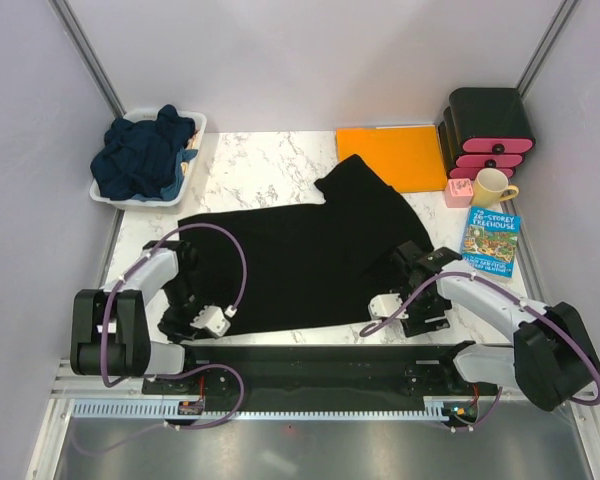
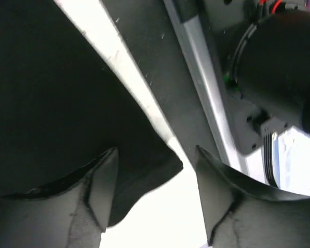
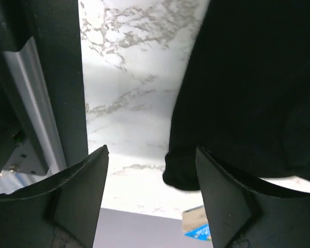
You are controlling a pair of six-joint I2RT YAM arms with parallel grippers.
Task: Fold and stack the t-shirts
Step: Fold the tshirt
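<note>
- Left gripper (image 1: 183,315): hangs low over the near left corner of the black t-shirt (image 1: 300,255); jaws apart, clamping nothing.
- Left wrist view: shows that hem corner lying between the spread fingers (image 2: 101,194), on bare white table top.
- Right gripper (image 1: 418,317): sits at the near right corner of the same shirt; jaws apart, nothing held.
- Right wrist view: shows a rolled cloth edge between the fingers (image 3: 225,199), closer to the one on the right of the view.
- Black t-shirt: lies spread across the middle of the marble table (image 1: 270,165), one sleeve reaching toward the orange sheet (image 1: 392,155).
- Navy t-shirts (image 1: 140,150): lie crumpled in a heap inside the white tray (image 1: 195,172), far left corner.
- Far right: black-and-pink drawer unit (image 1: 490,128), yellow mug (image 1: 492,187), pink block (image 1: 458,194) beside it, picture book (image 1: 490,241) nearer.
</note>
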